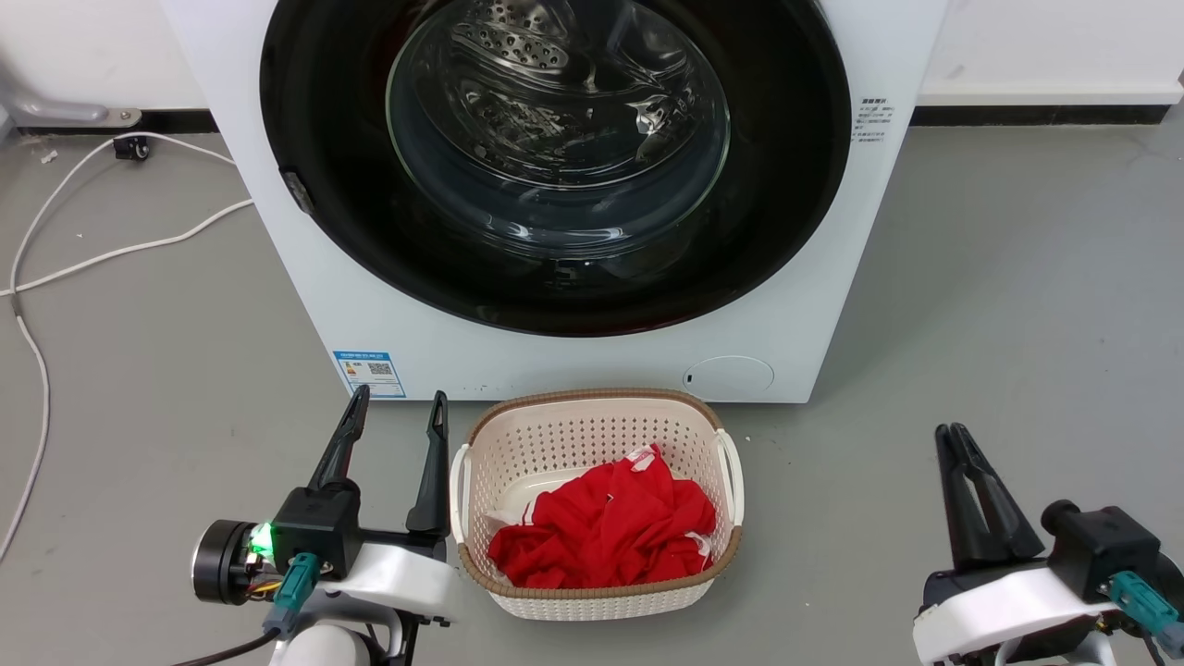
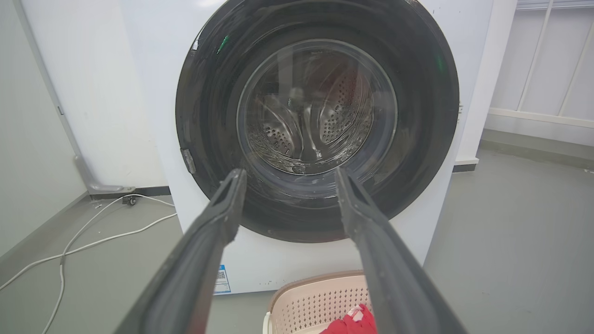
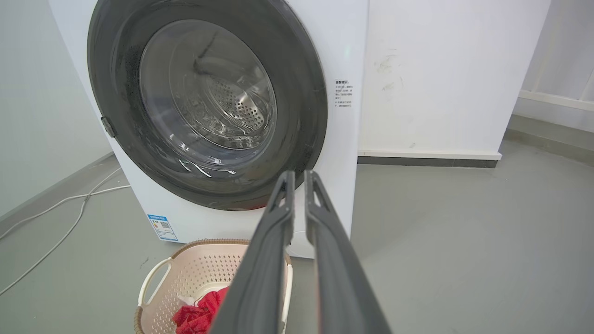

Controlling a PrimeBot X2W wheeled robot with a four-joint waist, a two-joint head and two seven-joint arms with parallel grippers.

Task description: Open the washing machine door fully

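- The washing machine door (image 1: 555,157), a glossy black disc with a glass centre, sits shut at 12 o'clock before me.
- My left gripper (image 1: 400,400), at 7 o'clock, is spread wide, probably ready for the catch (image 1: 296,190) at the door's 9 o'clock.
- My right gripper (image 1: 951,430), at 5 o'clock, is pinched together and empty.
- The head view adds the basket (image 1: 592,396) between them; my right wrist view adds the wall (image 3: 441,69) beside the machine.

- Facing a round glossy black washing machine door (image 3: 204,102), sitting shut.
- Holding the dark fingers of the right gripper (image 3: 299,175) nearly together.
- Overlooking a cream perforated plastic basket (image 3: 195,271) carrying red cloth (image 3: 199,315).
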